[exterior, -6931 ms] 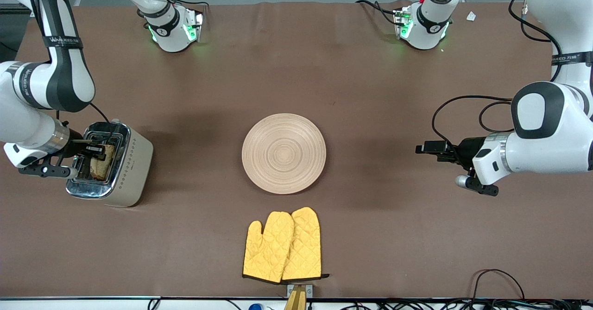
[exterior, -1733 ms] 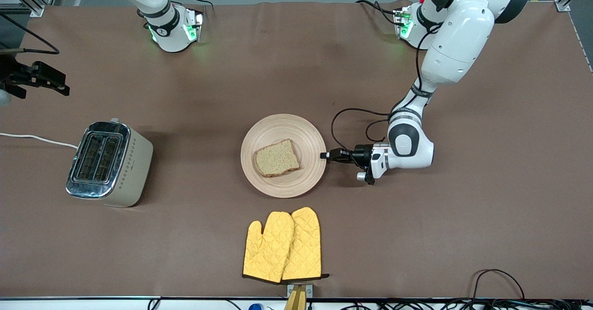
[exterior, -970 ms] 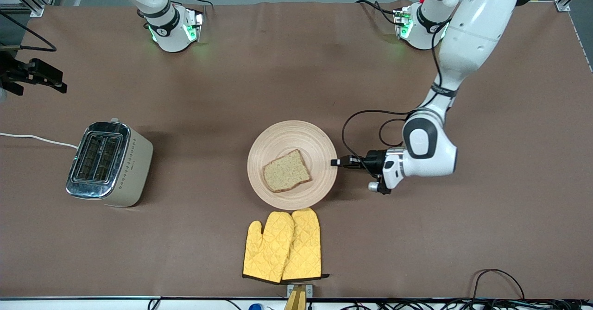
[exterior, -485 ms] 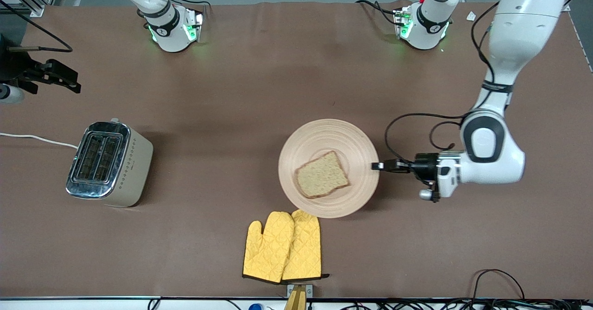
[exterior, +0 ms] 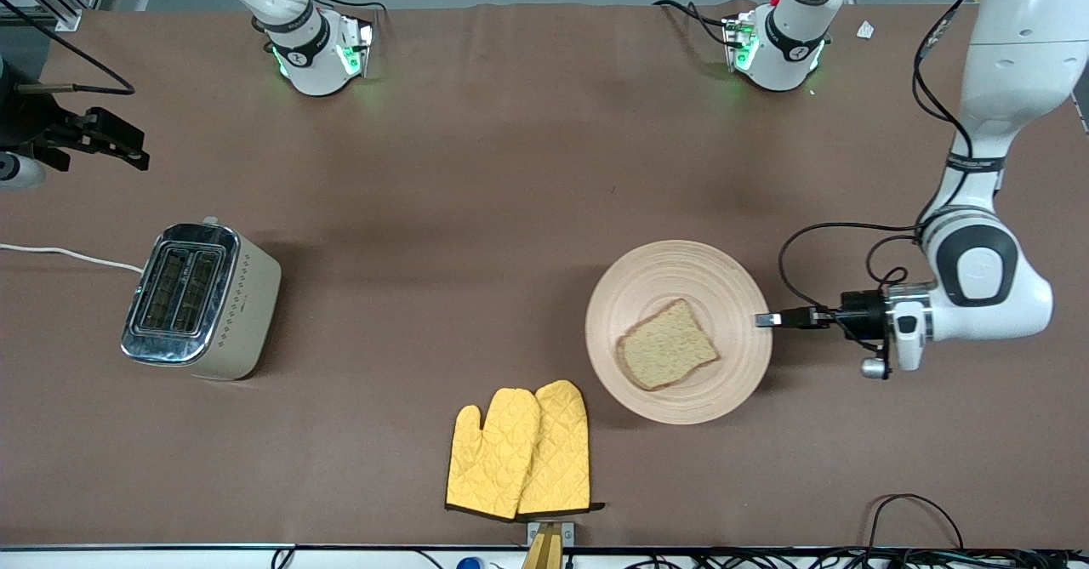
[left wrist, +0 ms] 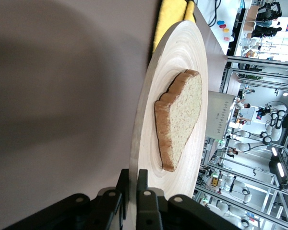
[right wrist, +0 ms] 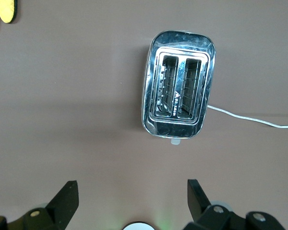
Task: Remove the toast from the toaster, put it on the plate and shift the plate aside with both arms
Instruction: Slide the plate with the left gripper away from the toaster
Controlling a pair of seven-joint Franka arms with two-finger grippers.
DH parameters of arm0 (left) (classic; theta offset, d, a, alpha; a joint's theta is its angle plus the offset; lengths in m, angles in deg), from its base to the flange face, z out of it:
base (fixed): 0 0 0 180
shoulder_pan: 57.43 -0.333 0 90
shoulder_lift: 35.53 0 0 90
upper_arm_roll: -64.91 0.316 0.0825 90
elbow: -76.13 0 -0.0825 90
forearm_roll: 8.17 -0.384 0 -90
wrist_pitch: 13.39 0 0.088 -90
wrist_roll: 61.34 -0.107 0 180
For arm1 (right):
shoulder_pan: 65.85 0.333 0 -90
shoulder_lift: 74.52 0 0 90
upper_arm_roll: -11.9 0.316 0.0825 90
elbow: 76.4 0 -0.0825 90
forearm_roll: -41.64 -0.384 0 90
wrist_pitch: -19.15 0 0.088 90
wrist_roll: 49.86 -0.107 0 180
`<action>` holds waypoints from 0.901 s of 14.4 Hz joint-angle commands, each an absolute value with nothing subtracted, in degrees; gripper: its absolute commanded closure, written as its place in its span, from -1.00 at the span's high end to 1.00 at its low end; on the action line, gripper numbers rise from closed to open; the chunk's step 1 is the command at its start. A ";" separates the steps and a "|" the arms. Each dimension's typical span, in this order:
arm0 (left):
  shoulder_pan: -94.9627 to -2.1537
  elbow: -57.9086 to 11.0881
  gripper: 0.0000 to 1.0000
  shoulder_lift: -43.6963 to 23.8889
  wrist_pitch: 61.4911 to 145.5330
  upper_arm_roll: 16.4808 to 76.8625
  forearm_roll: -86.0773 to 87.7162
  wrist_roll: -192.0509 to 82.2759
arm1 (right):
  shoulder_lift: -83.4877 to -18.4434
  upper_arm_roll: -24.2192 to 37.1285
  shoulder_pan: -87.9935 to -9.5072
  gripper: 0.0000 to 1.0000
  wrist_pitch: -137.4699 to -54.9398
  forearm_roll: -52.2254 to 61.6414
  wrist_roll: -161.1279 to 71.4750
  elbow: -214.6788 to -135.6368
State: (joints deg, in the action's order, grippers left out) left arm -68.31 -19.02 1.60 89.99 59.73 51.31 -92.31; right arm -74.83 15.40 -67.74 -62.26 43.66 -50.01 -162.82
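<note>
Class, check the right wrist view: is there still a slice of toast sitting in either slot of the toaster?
No: both slots of the toaster show only bare wire racks, and the toast lies on the plate.

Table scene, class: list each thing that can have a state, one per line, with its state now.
toast: flat on the plate.
plate: rim pinched by left gripper.
left gripper: shut on plate.
right gripper: open, above the toaster.
toaster: slots empty.
oven mitts: lying flat, untouched.
</note>
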 commanded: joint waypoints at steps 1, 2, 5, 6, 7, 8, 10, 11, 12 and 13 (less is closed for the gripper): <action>-74.90 -16.96 -0.99 4.72 87.16 59.11 50.45 -99.02 | -76.19 16.65 -69.36 1.00 -61.97 44.37 -48.72 -163.59; -76.75 -16.60 -0.99 5.51 87.16 59.11 49.84 -101.13 | -76.19 16.56 -69.45 1.00 -61.97 44.54 -48.37 -163.59; -81.41 -14.77 -0.99 7.97 87.16 59.20 48.17 -106.06 | -76.19 16.56 -70.59 1.00 -61.62 44.54 -48.19 -163.59; -82.82 -13.97 -0.99 8.94 87.16 59.20 48.17 -107.12 | -76.19 16.56 -70.59 1.00 -61.53 44.54 -48.01 -163.59; -84.22 -13.79 -0.99 9.82 87.16 59.20 48.17 -108.09 | -76.19 16.56 -70.59 1.00 -61.53 44.54 -47.84 -163.59; -85.54 -13.79 -0.99 10.70 87.16 59.20 48.17 -109.40 | -76.19 16.65 -70.59 1.00 -61.53 44.54 -47.84 -163.59; -87.14 -13.70 -0.99 11.14 87.16 59.37 47.82 -111.86 | -76.19 16.82 -70.42 1.00 -61.36 44.54 -48.01 -163.50; -87.31 -13.70 -0.99 11.14 87.16 59.37 46.94 -112.31 | -76.19 16.91 -70.16 1.00 -61.09 44.54 -48.45 -163.50; -87.84 -13.70 -0.99 11.14 87.16 59.46 46.50 -112.31 | -76.36 17.09 -69.98 1.00 -60.92 44.46 -48.63 -163.50; -88.54 -13.87 -0.99 11.32 87.16 59.37 46.50 -112.49 | -76.45 17.18 -69.89 1.00 -59.79 44.45 -48.80 -163.50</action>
State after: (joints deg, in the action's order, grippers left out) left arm -87.44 -15.20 11.29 89.55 59.95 46.93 -112.09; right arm -74.90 16.18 -69.41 -61.18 44.00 -48.50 -162.74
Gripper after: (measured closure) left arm 0.907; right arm 0.000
